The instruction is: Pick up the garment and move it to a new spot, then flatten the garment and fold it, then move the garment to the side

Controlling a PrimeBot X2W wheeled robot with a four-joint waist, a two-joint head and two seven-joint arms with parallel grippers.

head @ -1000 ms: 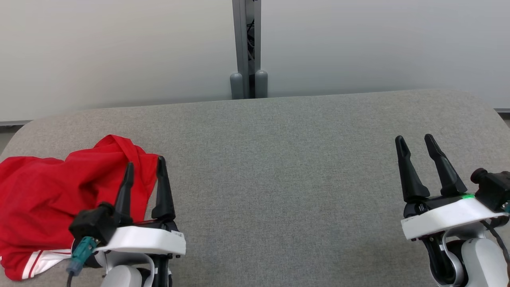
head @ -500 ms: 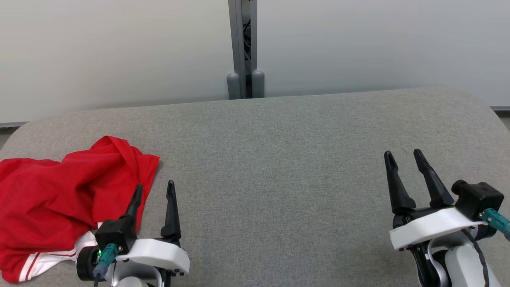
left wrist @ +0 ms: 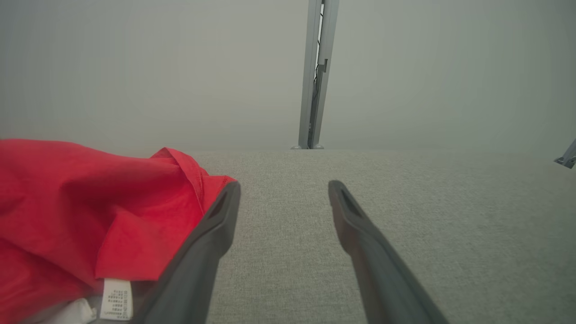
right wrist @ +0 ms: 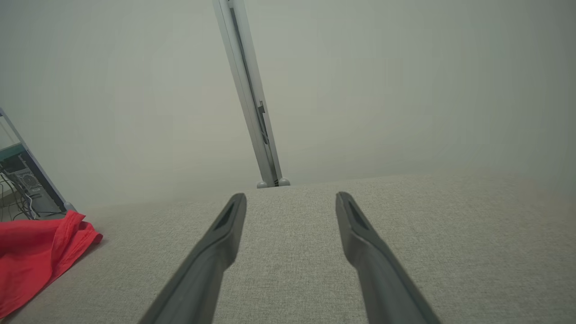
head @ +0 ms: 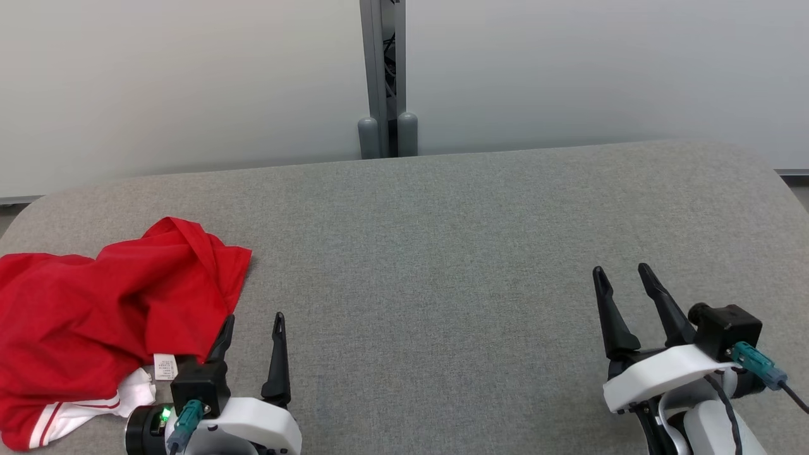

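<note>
Red garment (head: 95,303) lies crumpled on counter (head: 442,253), at 10 o'clock just beside left tool (head: 253,317), the nearer one. Right tool (head: 620,269) well apart at 3 o'clock. Both tools wide open, empty.
</note>
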